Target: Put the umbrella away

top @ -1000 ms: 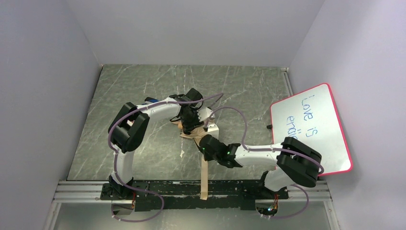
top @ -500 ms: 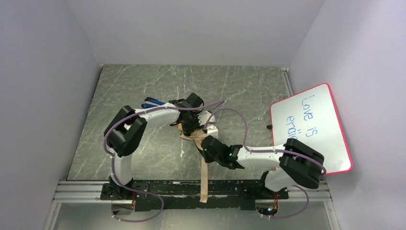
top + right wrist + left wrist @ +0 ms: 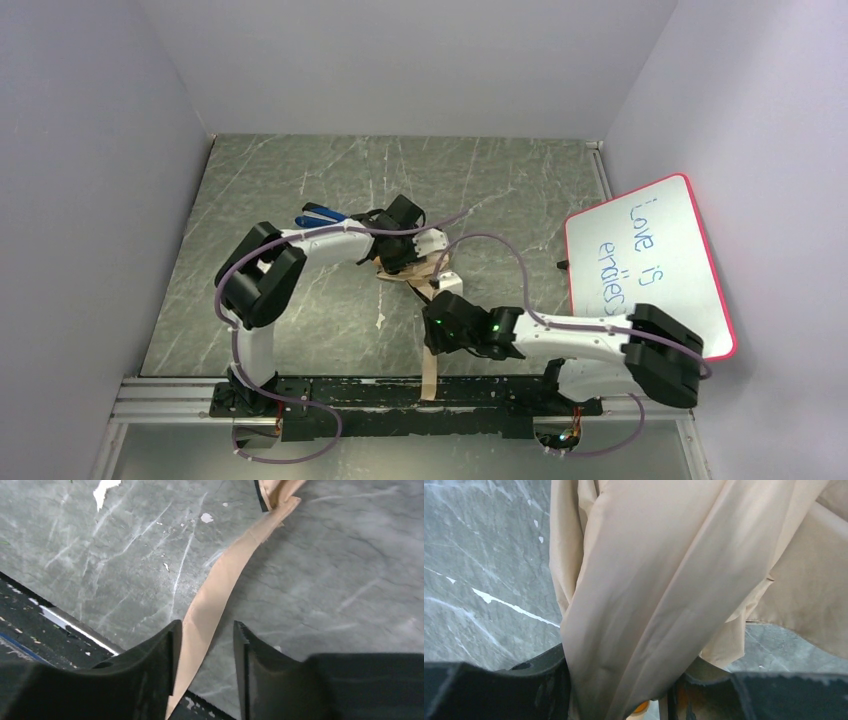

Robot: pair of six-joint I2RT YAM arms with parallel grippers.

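The umbrella [image 3: 408,272], a bundle of cream-beige fabric, lies mid-table. Its long beige strap [image 3: 428,365] trails toward the near edge and over the black rail. My left gripper [image 3: 400,258] is shut on the folded canopy; in the left wrist view the fabric [image 3: 649,580] fills the space between the fingers of that gripper [image 3: 624,690]. My right gripper [image 3: 435,335] hovers over the strap near the front. In the right wrist view it [image 3: 204,650] stands open, with the strap [image 3: 220,585] running loose between its fingers [image 3: 150,665] along the left one. Shaft and handle are hidden.
A pink-rimmed whiteboard [image 3: 650,265] with blue writing leans against the right wall. A blue object [image 3: 320,214] lies behind the left forearm. The black rail [image 3: 330,395] runs along the near table edge. Grey walls enclose the left, back and right sides.
My right gripper opened, releasing the strap, and drew back toward the near edge. The left gripper shifted slightly, still holding the canopy.
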